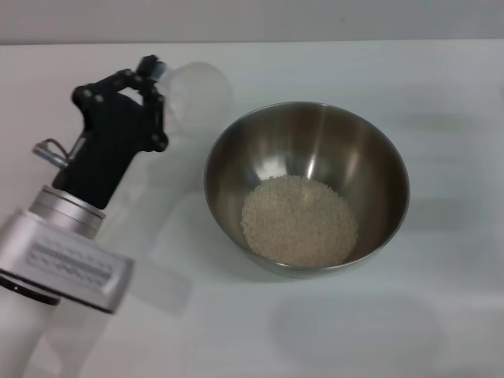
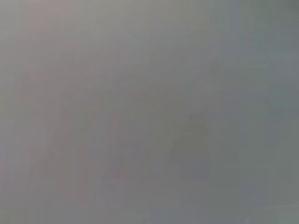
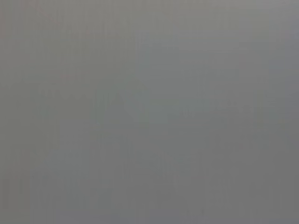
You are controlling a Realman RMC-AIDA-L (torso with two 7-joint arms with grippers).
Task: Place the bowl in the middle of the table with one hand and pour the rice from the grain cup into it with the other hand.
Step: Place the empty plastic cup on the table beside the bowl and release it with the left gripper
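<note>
The steel bowl stands near the middle of the white table. A round heap of pale rice lies in its bottom. My left gripper is to the left of the bowl, at the far left of the table. Its fingers are closed on the handle side of the transparent grain cup. The cup looks empty and sits just beyond the bowl's left rim. My right gripper is out of view. Both wrist views show only plain grey.
My left arm's silver-and-black body fills the near left corner. The table's far edge runs along the top of the head view.
</note>
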